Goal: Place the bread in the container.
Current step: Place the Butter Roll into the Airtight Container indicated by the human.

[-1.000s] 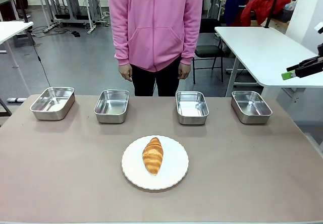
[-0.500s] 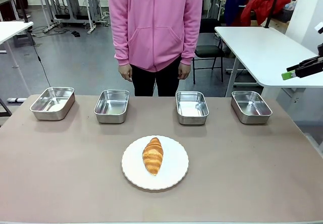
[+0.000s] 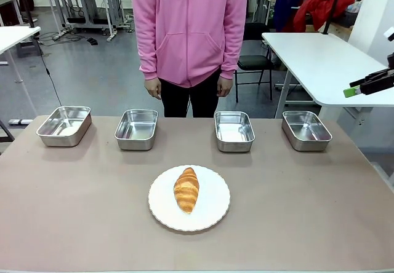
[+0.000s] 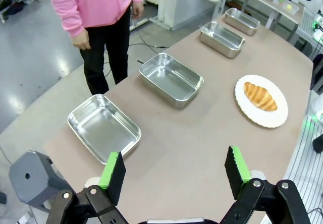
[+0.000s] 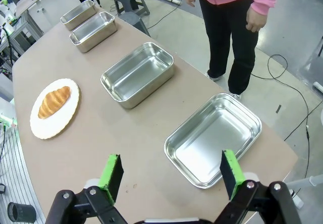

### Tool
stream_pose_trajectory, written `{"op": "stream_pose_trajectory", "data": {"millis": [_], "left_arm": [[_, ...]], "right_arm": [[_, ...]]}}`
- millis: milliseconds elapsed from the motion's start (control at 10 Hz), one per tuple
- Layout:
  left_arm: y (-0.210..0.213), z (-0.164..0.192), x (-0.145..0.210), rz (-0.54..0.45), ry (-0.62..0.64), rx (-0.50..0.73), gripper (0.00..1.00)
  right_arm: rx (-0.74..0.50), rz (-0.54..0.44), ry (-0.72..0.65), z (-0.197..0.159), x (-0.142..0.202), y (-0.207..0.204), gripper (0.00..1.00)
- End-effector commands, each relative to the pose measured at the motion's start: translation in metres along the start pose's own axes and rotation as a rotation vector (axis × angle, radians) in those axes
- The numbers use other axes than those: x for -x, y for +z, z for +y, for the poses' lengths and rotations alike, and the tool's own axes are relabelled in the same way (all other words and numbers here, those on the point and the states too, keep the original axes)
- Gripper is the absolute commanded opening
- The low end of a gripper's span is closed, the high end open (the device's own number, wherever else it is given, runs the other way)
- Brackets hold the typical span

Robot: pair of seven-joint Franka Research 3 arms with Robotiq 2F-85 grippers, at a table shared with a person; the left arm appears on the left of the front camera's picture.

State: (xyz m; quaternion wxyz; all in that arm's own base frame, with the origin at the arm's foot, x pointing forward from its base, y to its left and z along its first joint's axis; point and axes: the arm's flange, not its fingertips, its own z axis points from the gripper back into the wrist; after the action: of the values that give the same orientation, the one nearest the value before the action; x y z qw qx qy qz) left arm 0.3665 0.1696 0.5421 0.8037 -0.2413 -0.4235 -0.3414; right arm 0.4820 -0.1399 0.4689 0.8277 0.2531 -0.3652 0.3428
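Bread (image 3: 186, 189) on white plate (image 3: 213, 203), four pans (image 3: 135, 142) beyond

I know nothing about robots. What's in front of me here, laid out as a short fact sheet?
Food: one croissant lying on a white plate, untouched
Pans: four empty steel pans in a row beyond the plate
Surface: brown table
Left gripper: open, holding nothing
Right gripper: open, holding nothing
Person: standing at the far side, hands down
Progress: croissant not yet in any pan
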Motion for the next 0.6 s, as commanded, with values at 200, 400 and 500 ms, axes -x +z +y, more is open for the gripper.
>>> {"op": "stream_pose_trajectory", "data": {"millis": [200,400,500], "left_arm": [[0.0011,-0.0019,-0.0018,-0.011,-0.006,0.001,1.00],[0.0011,-0.0019,-0.0018,-0.011,-0.006,0.001,1.00],[0.0011,-0.0019,-0.0018,-0.011,-0.006,0.001,1.00]], "right_arm": [[0.003,-0.001,0.001,0.0002,-0.0012,-0.0006,1.00],[0.003,-0.001,0.001,0.0002,-0.0012,-0.0006,1.00],[0.003,-0.001,0.001,0.0002,-0.0012,-0.0006,1.00]]}}
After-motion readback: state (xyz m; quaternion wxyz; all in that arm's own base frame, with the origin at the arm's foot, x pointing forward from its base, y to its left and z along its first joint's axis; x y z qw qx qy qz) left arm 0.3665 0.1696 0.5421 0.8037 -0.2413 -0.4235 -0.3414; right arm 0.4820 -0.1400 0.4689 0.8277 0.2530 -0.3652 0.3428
